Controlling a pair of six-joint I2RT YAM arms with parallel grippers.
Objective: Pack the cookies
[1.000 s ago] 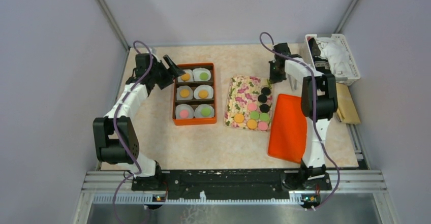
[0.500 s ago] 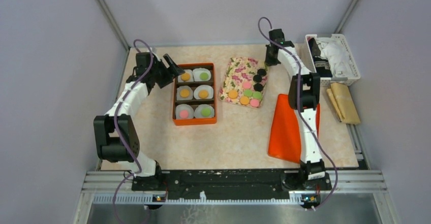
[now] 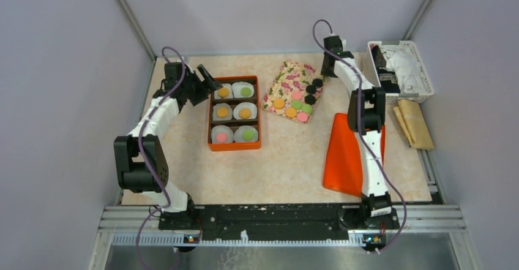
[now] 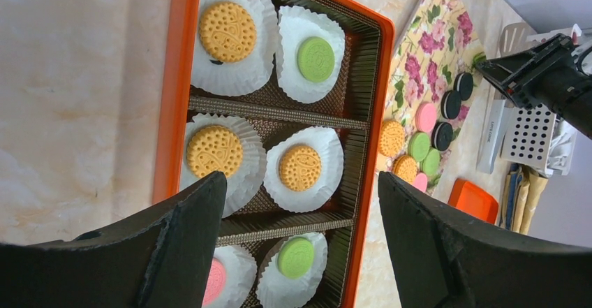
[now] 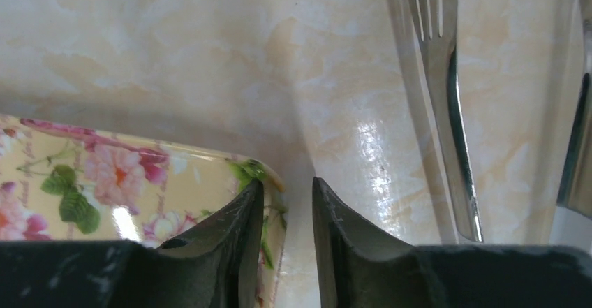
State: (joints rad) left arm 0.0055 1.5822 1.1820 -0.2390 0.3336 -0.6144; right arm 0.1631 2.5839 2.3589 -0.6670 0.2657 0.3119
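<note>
Several cookies, orange, pink, green and black, lie on a floral tray at the table's back middle; they also show in the left wrist view. My right gripper is closed to a narrow gap over the tray's far right corner, one finger inside the rim and one outside. An orange box holds white paper cups, each with one cookie. My left gripper is open and empty at the box's far left corner.
An orange lid lies at the right front, partly under the right arm. A white basket stands at the back right, tan packets before it. A metal fork lies just right of the tray's corner.
The floral tray with its cookies has moved toward the back and left and has turned, with my right gripper at its corner. The left arm has not moved.
</note>
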